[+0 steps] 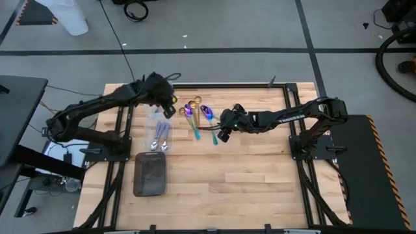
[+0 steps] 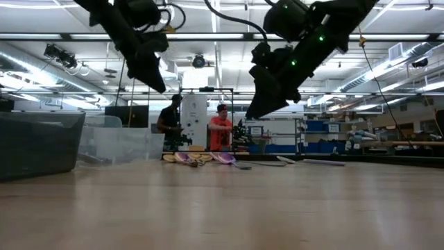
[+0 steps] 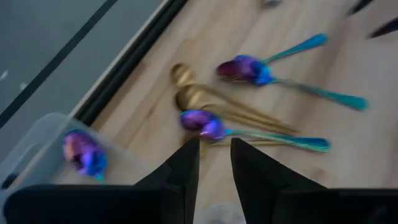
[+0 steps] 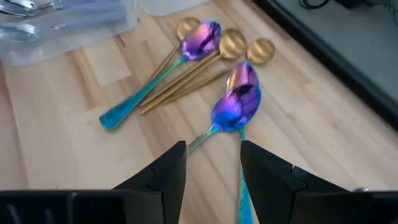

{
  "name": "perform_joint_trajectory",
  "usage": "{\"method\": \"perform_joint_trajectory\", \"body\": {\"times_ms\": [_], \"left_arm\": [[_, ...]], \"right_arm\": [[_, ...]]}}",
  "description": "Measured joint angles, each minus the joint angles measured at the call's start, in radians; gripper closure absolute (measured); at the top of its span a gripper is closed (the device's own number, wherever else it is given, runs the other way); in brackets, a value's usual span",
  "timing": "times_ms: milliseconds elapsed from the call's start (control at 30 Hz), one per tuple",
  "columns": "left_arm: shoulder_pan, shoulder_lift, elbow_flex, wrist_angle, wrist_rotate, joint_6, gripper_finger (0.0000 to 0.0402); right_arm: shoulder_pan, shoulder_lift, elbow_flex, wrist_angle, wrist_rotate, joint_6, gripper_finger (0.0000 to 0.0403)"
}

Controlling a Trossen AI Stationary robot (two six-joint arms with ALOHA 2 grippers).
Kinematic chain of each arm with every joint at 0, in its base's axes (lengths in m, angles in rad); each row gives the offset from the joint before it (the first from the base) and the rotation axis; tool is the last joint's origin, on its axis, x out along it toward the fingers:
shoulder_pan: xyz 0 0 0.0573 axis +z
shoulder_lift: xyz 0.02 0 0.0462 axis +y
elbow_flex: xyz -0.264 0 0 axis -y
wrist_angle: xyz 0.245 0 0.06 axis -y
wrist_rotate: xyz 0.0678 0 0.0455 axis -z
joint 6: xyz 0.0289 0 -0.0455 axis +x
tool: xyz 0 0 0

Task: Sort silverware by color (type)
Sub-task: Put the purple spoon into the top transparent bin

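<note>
High view: a pale wooden counter (image 1: 247,175) framed by dark rails is seen on a grey floor. The left end effector (image 1: 170,104) is held over the far end of a clear plastic bin (image 1: 160,132), where silver spoons (image 1: 160,144) are seen. The right end effector (image 1: 224,130) is held just beside the loose spoons: gold spoons (image 1: 194,104) and purple spoons (image 1: 207,114) with teal handles are clustered near the counter's middle back. A dark grey tray (image 1: 150,174) is set near the bin's front end.

Low view: a large workshop with ceiling lights is shown behind the counter, and two people (image 2: 194,125) are seen far off. Both arms are raised above the surface, and nothing is seen in either end effector.

Left wrist view: the left end effector's fingers (image 3: 186,168) are parted by a narrow gap, with nothing between them. One purple spoon (image 3: 84,152) is seen inside the bin; others lie on the counter with the gold ones.

Right wrist view: the right end effector's fingers (image 4: 168,171) are parted and empty, above a purple spoon's handle.
</note>
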Motion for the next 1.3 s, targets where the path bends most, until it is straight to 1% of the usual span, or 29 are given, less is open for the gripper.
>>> {"method": "perform_joint_trajectory", "body": {"times_ms": [100, 200, 267, 367, 500, 567, 767, 833, 1000, 1100, 1167, 1233, 1300], "left_arm": [[-0.063, -0.047, -0.042, 0.065, 0.000, -0.017, 0.0301], [-0.120, -0.081, -0.084, 0.137, -0.001, -0.028, 0.0301], [-0.152, -0.089, -0.102, 0.178, -0.006, -0.034, 0.0301], [-0.192, -0.097, -0.126, 0.205, -0.008, -0.043, 0.0301], [-0.246, -0.096, -0.147, 0.206, -0.022, -0.061, 0.0301], [-0.280, -0.096, -0.158, 0.207, -0.054, -0.060, 0.0301], [-0.369, -0.106, -0.202, 0.194, -0.214, -0.063, 0.0301], [-0.386, -0.110, -0.213, 0.191, -0.257, -0.066, 0.0301], [-0.390, -0.125, -0.215, 0.104, -0.339, -0.082, 0.0301], [-0.388, -0.126, -0.215, 0.106, -0.342, -0.086, 0.0301], [-0.389, -0.127, -0.215, 0.106, -0.340, -0.090, 0.0301], [-0.395, -0.127, -0.215, 0.102, -0.323, -0.105, 0.0301], [-0.409, -0.127, -0.215, 0.091, -0.286, -0.126, 0.0301]], "right_arm": [[0.000, 0.005, -0.023, 0.048, 0.016, 0.028, 0.0241], [0.004, 0.063, -0.025, 0.078, 0.022, 0.054, 0.0242], [0.013, 0.129, -0.001, 0.099, 0.013, 0.055, 0.0243], [0.018, 0.203, 0.042, 0.102, 0.009, 0.056, 0.0243], [-0.001, 0.263, 0.068, 0.117, 0.012, 0.083, 0.0243], [-0.013, 0.278, 0.069, 0.141, 0.018, 0.098, 0.0243], [-0.034, 0.340, 0.070, 0.246, 0.004, 0.095, 0.0243], [-0.033, 0.362, 0.070, 0.260, 0.012, 0.092, 0.0243], [-0.033, 0.407, 0.072, 0.273, 0.018, 0.113, 0.0243], [-0.033, 0.419, 0.074, 0.279, 0.012, 0.136, 0.0245], [-0.032, 0.418, 0.075, 0.270, 0.006, 0.147, 0.0254], [-0.031, 0.413, 0.075, 0.263, -0.004, 0.149, 0.0273], [-0.030, 0.412, 0.075, 0.261, -0.020, 0.149, 0.0301]]}}
